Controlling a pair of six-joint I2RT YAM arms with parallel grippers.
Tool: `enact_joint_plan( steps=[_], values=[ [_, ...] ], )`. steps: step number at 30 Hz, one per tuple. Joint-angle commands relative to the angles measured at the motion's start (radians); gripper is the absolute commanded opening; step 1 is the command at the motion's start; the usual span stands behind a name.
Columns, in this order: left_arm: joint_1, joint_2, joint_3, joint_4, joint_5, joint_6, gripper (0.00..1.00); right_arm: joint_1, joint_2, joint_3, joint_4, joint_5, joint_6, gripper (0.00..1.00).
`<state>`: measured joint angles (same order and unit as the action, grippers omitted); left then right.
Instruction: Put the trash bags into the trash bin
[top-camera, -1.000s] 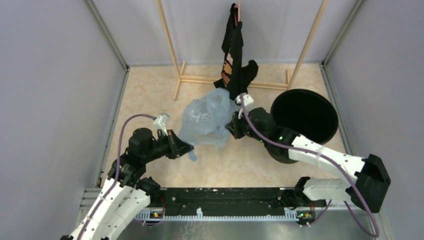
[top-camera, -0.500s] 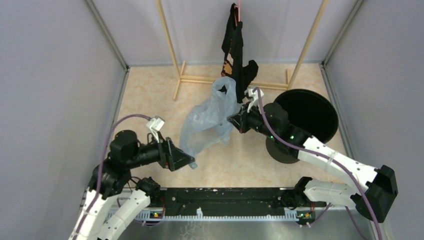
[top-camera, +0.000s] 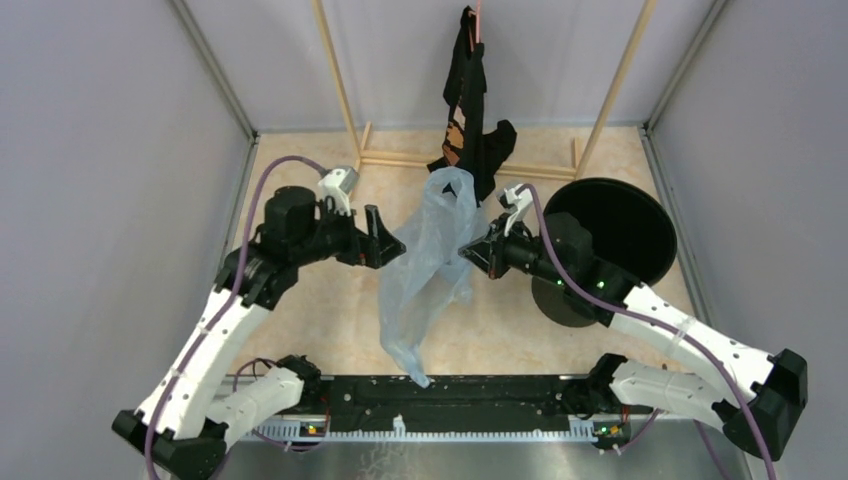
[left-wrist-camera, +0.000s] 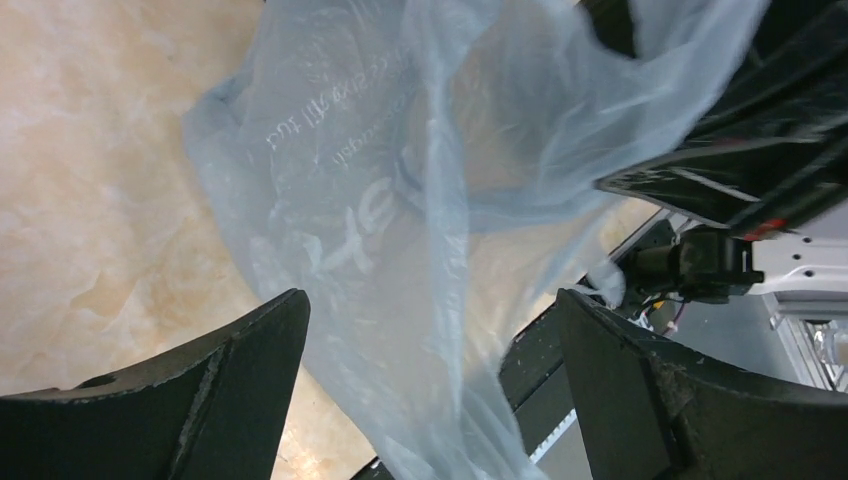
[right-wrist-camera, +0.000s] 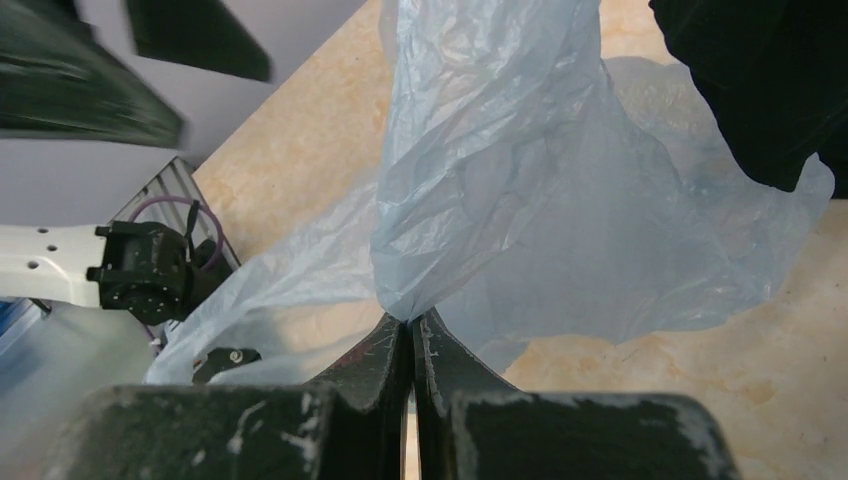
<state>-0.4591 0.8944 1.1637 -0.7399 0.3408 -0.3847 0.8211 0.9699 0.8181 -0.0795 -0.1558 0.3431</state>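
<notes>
We find the middle of the table blocked by the trash bag, which hangs from the clamped right gripper and drapes toward the near rail. The left gripper, jaws wide, stands just left of the film. Beyond the bag's top, the black garment and wooden rack close the far middle. At the right, the trash bin has an uncovered mouth, though the right arm crosses its near left side. We see bare tabletop left of the bag.
</notes>
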Motion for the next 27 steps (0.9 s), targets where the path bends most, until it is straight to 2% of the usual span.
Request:
enact_joint_plan(
  steps=[1, 4, 9, 10, 12, 14, 17, 21, 23, 27],
  values=[
    [-0.001, 0.067, -0.102, 0.226, 0.096, -0.011, 0.99, -0.008, -0.049, 0.019, 0.015, -0.032, 0.011, 0.00],
    [-0.001, 0.100, -0.207, 0.428, 0.244, -0.113, 0.99, -0.008, -0.048, 0.024, 0.003, -0.047, 0.006, 0.00],
    [-0.041, 0.144, -0.371, 0.778, 0.386, -0.262, 0.99, -0.008, -0.045, 0.019, 0.027, -0.072, 0.003, 0.00],
    [-0.076, 0.156, -0.379, 0.813, 0.386, -0.261, 0.99, -0.008, -0.040, 0.016, 0.034, -0.080, 0.001, 0.00],
    [-0.156, 0.195, -0.330, 0.724, 0.274, -0.192, 0.97, -0.008, -0.032, 0.014, 0.036, -0.087, -0.002, 0.00],
    [-0.214, 0.241, -0.250, 0.571, 0.107, -0.129, 0.83, -0.009, -0.031, 0.015, 0.032, -0.093, -0.002, 0.00],
    [-0.220, 0.256, -0.159, 0.457, 0.005, -0.100, 0.60, -0.008, -0.039, 0.016, 0.006, -0.090, -0.007, 0.00],
    [-0.219, 0.186, -0.084, 0.383, -0.172, -0.042, 0.14, -0.009, -0.064, -0.008, -0.011, -0.027, 0.021, 0.00],
    [-0.219, 0.136, -0.057, 0.337, -0.255, 0.007, 0.01, -0.008, -0.072, -0.040, 0.012, 0.017, 0.068, 0.00],
    [-0.218, 0.012, 0.005, 0.298, -0.318, 0.092, 0.00, -0.008, -0.049, -0.065, 0.052, 0.032, 0.149, 0.00]
  ],
)
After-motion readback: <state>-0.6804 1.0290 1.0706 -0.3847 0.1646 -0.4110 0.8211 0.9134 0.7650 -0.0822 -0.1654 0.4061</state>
